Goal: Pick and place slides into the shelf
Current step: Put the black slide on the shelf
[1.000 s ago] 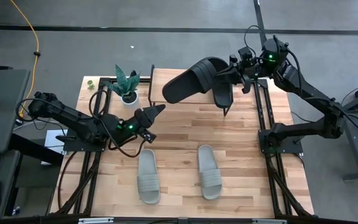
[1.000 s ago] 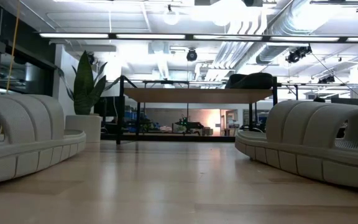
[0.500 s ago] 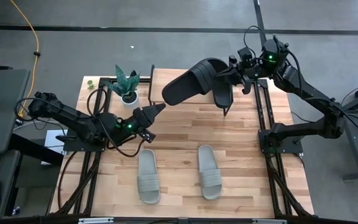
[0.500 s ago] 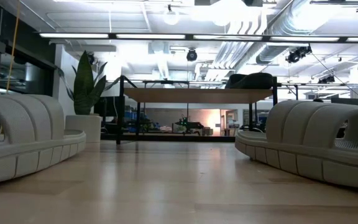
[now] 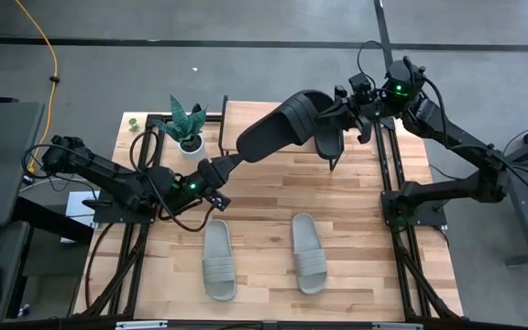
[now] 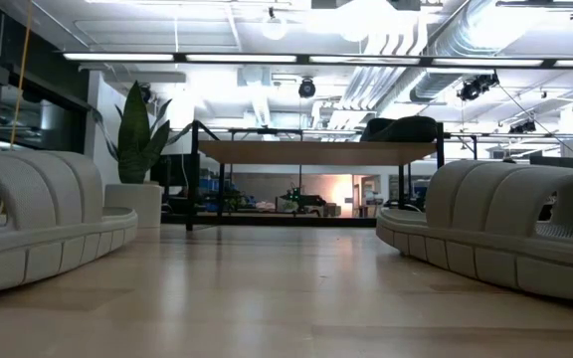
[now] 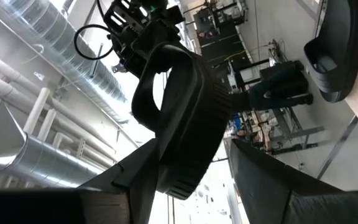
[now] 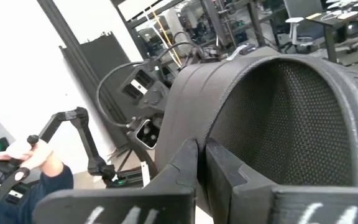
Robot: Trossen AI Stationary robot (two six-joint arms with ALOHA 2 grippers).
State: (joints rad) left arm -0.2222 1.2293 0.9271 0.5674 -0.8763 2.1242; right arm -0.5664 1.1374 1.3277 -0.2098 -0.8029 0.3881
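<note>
My right gripper [image 5: 335, 110] holds one black slide [image 5: 278, 128] in the air over the shelf [image 5: 246, 113], a light plank on thin black legs at the table's far edge. The slide slants toward the table's near left. Its free end [image 7: 179, 177] lies between the open fingers of my left gripper [image 5: 230, 162]; whether they touch it I cannot tell. The second black slide [image 5: 329, 139] lies on the shelf's right part. Two pale grey-green slides [image 5: 218, 259] [image 5: 308, 253] lie sole-down on the table's near half. My right gripper [image 8: 202, 149] pinches the edge of the black slide's wide strap [image 8: 194, 99], one finger [image 8: 232, 171] against the mesh lining inside and one finger [image 8: 182, 171] outside. It comes from the table's right, roughly level. The slide is lifted clear, its other end tilted lower.
A small potted plant [image 5: 188, 126] stands by the shelf's left end. In the low view the grey-green slides [image 6: 38, 224] [image 6: 505, 224] flank bare tabletop, with the shelf [image 6: 316, 152] beyond. A person's hand [image 8: 33, 152] holding a controller shows in the right wrist view.
My right gripper has shifted the black slide slightly toward the table's left and near side, so its free end has come down to my left gripper. My left gripper's fingers now reach the slide's free end, which they did not a second ago.
</note>
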